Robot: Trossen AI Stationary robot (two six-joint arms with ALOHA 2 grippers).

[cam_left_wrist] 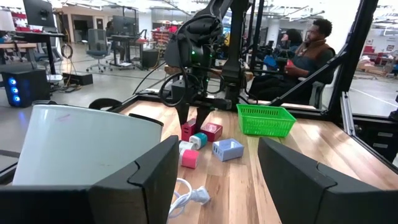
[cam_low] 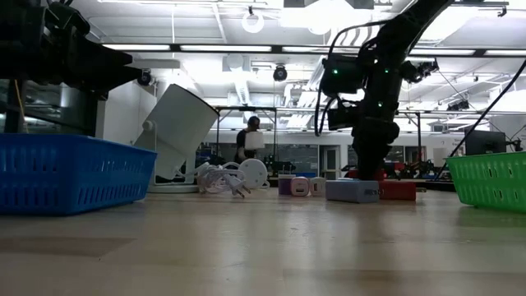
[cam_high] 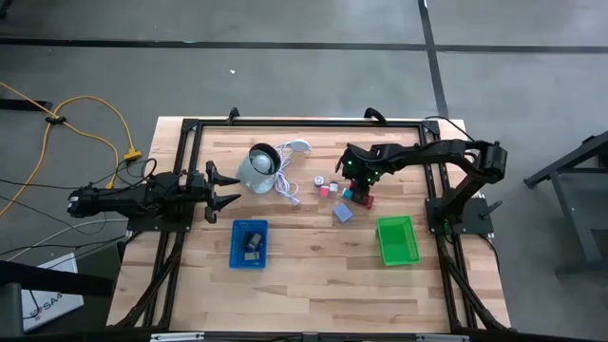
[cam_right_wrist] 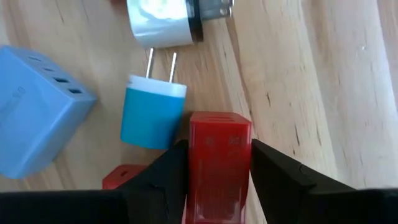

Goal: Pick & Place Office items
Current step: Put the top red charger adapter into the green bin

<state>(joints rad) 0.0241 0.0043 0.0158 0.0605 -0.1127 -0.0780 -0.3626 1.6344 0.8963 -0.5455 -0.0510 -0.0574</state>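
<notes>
My right gripper (cam_high: 358, 193) reaches down into a cluster of small blocks mid-table and is shut on a red block (cam_right_wrist: 219, 168). Beside it lie a teal block with prongs (cam_right_wrist: 149, 118), a pale-blue block (cam_right_wrist: 34, 127), a white piece (cam_right_wrist: 163, 22) and a second red piece (cam_right_wrist: 121, 177). The left wrist view also shows a pink block (cam_left_wrist: 189, 158). A dark clip-like piece (cam_high: 252, 238) lies in the blue tray (cam_high: 235, 255). My left gripper (cam_high: 237, 189) waits open at the table's left side, next to the grey-white round object (cam_high: 256, 171). My right gripper pinches the red block by its two long side faces (cam_right_wrist: 194, 163), one finger (cam_right_wrist: 158, 180) on each side. The fingers come from above, pointing down. The block stands upright between them. Whether its lower end rests on the table or is lifted, I cannot tell.
The green tray (cam_high: 397, 240) sits toward the near right of the cluster, the blue tray toward the near left. A white cord (cam_high: 288, 185) trails from the round object toward the blocks. People sit in the room beyond the table (cam_left_wrist: 311, 43).
</notes>
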